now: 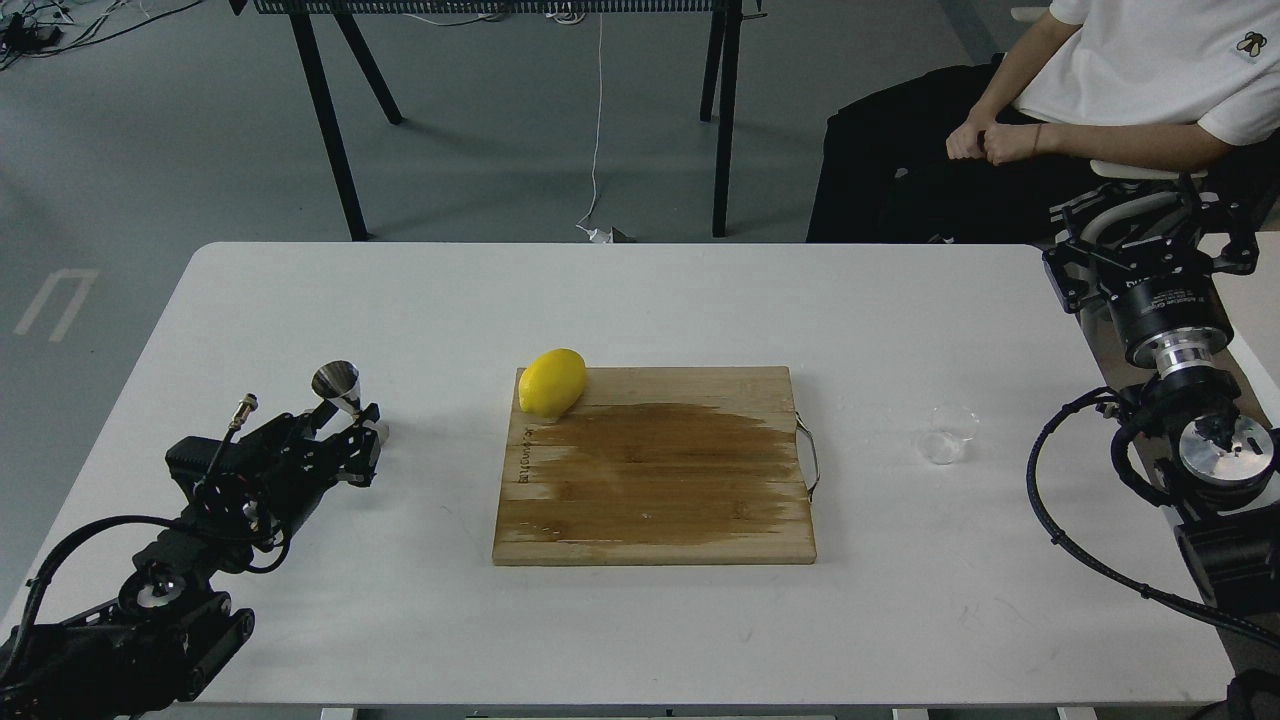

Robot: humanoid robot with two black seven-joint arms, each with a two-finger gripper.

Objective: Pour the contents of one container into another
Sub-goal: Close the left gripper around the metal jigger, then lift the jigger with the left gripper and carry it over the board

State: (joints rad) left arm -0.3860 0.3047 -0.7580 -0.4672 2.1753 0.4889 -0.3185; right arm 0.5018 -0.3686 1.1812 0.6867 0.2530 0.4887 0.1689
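Observation:
The small steel jigger (337, 384) stands upright on the white table (640, 300), left of the cutting board. My left gripper (345, 428) is mostly closed and right at it. Its dark fingers sit on either side of the jigger's lower cone and hide it, so only the upper cone shows. The tiny clear glass cup (948, 433) stands alone on the table right of the board, with nothing near it. My right gripper (1145, 210) hovers at the table's far right edge, well behind the cup. Its fingers are spread open and hold nothing.
A wooden cutting board (655, 520) with a dark wet patch lies mid-table. A yellow lemon (552, 382) rests on its back left corner, and a metal handle sticks out on its right side. A seated person (1100, 90) is behind the table's back right corner.

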